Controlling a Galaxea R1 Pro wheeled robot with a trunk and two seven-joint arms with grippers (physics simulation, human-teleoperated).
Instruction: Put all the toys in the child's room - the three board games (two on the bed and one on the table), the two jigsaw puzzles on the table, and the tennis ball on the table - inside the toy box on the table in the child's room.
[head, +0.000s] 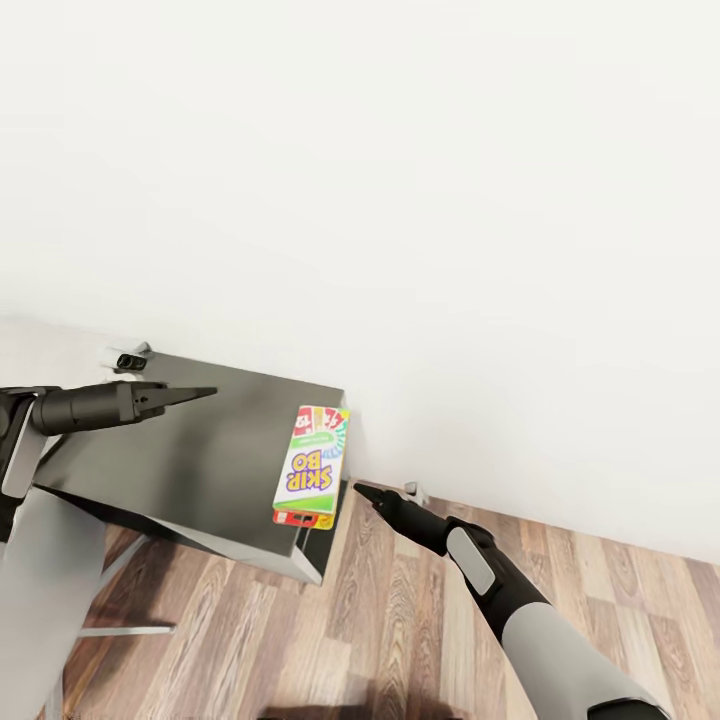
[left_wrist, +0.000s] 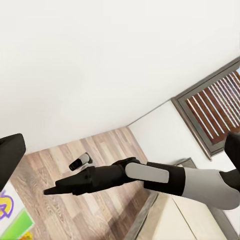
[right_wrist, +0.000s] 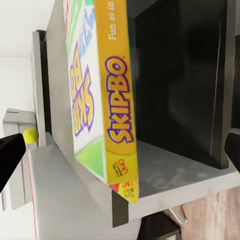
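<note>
A white, green and red Skip-Bo board game (head: 312, 460) lies at the right edge of a dark grey-topped cabinet (head: 200, 460), stacked on a red and yellow game box (head: 300, 519). My right gripper (head: 358, 489) hovers just right of the stack and level with it. In the right wrist view its fingers (right_wrist: 9, 155) stand wide apart, facing the Skip-Bo box (right_wrist: 95, 100) edge-on. My left gripper (head: 210, 392) hangs open above the cabinet top, left of the games, with nothing held. A small tennis ball (right_wrist: 31, 135) shows far beyond the cabinet.
Wood-plank floor (head: 400, 620) runs to the right of the cabinet, below a plain white wall. A small white and black object (head: 410, 489) by my right gripper is that arm's wrist camera. The cabinet has a dark open shelf (right_wrist: 165, 170). A slatted window (left_wrist: 215, 110) is nearby.
</note>
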